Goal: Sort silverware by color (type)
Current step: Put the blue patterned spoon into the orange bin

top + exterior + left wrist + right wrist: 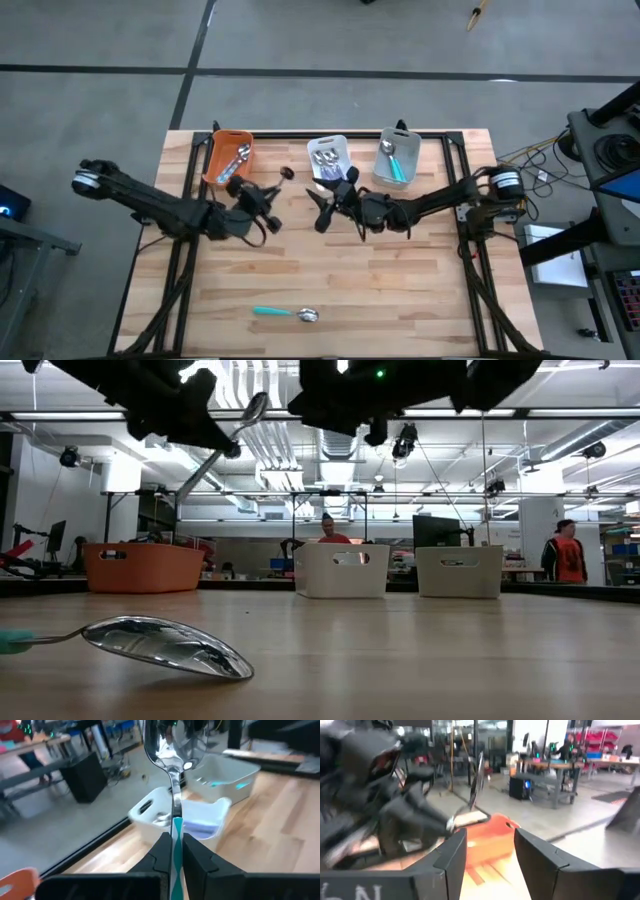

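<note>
Held spoon [172, 780]: striped teal handle, bowl upward, off the table.
Teal-handled spoon [285, 313]: lying flat on the table's near edge.

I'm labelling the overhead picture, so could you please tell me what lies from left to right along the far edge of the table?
Orange bin → white bin → grey bin. Each holds some silverware.
</note>
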Controlling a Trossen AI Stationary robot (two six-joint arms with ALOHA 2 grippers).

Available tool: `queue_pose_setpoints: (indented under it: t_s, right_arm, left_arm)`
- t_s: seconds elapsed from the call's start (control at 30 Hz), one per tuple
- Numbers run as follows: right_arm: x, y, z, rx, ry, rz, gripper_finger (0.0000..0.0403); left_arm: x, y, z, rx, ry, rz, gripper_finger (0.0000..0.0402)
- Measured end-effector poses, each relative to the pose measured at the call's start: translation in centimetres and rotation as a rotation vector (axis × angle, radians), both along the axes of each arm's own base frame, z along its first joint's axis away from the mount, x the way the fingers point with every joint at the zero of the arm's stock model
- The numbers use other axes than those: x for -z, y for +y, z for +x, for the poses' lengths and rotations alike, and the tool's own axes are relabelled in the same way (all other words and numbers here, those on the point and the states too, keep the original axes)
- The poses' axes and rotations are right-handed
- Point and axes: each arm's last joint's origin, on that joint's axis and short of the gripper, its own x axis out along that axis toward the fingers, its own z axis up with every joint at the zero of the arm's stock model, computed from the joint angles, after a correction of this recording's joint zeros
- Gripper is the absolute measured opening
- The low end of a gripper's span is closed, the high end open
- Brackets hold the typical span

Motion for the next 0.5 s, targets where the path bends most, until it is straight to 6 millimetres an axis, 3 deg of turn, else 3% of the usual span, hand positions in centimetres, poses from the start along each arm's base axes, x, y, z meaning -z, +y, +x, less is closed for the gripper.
queue_pose_setpoints:
  t_s: [0.13, 0.3, 0.5]
  right_arm:
    - [-1.4, -0.1, -1.5, 0.000, 0.097, 0.022, 0.0154]
    - [-2.6, -0.3, -2.9, 0.004, 0.165, 0.044, 0.0146]
    - [-2.4, -0.2, -3.0, -0.002, 0.181, 0.065, 0.0141]
  left_arm:
    - [-1.9, 3.4, -2.0, -0.030, 0.097, -0.100, 0.0007]
    - [-5.7, 9.4, -4.9, -0.163, 0.273, -0.319, 0.0007]
    - [-6.3, 15.8, -8.6, -0.248, 0.357, -0.600, 0.0007]
